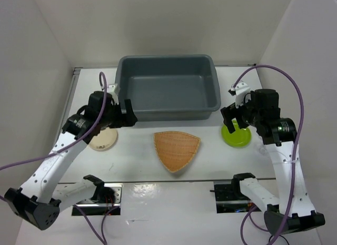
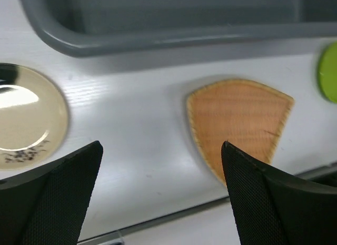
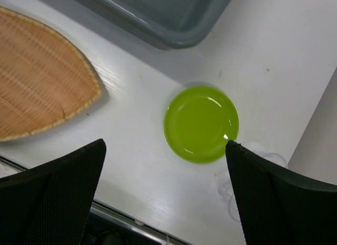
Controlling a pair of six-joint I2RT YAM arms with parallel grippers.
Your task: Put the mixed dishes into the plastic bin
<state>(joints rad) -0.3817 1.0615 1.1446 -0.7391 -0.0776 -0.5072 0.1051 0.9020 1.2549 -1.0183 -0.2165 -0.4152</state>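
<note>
Tabletop bears woven plate near bin; left tool, right tool both spread.

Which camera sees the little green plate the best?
The right wrist camera. It shows the whole green plate from above, round and unblocked. In the top external view the right end effector covers part of it. The left wrist view catches only a sliver at its right edge.
</note>
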